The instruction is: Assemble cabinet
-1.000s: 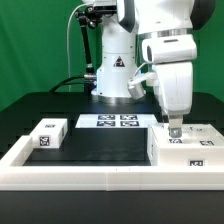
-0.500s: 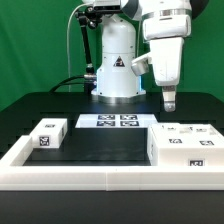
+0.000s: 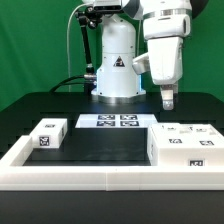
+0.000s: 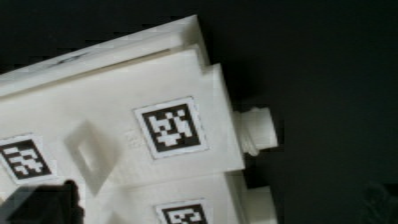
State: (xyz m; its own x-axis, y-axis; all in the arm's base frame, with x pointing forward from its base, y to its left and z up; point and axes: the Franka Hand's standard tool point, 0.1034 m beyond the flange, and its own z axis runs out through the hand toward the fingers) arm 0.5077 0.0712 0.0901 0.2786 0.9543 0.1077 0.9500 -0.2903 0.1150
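The large white cabinet body [image 3: 186,146] sits at the exterior view's right, inside the border frame, with marker tags on its top and front. A smaller white tagged block [image 3: 48,134] lies at the exterior view's left. My gripper [image 3: 168,101] hangs in the air above the cabinet body's far left part, well clear of it and holding nothing. The wrist view looks down on the cabinet body [image 4: 125,110], with its tags and a small round peg [image 4: 262,128] on one side. One dark finger [image 4: 43,200] shows far out at the picture's edge, so the jaws stand apart.
The marker board [image 3: 115,121] lies flat in front of the robot base [image 3: 116,70]. The long low white border frame [image 3: 90,179] runs along the front and both sides of the black table.
My gripper has risen from the top of the cabinet body to well above it. The cabinet body and the small block have stayed where they were.
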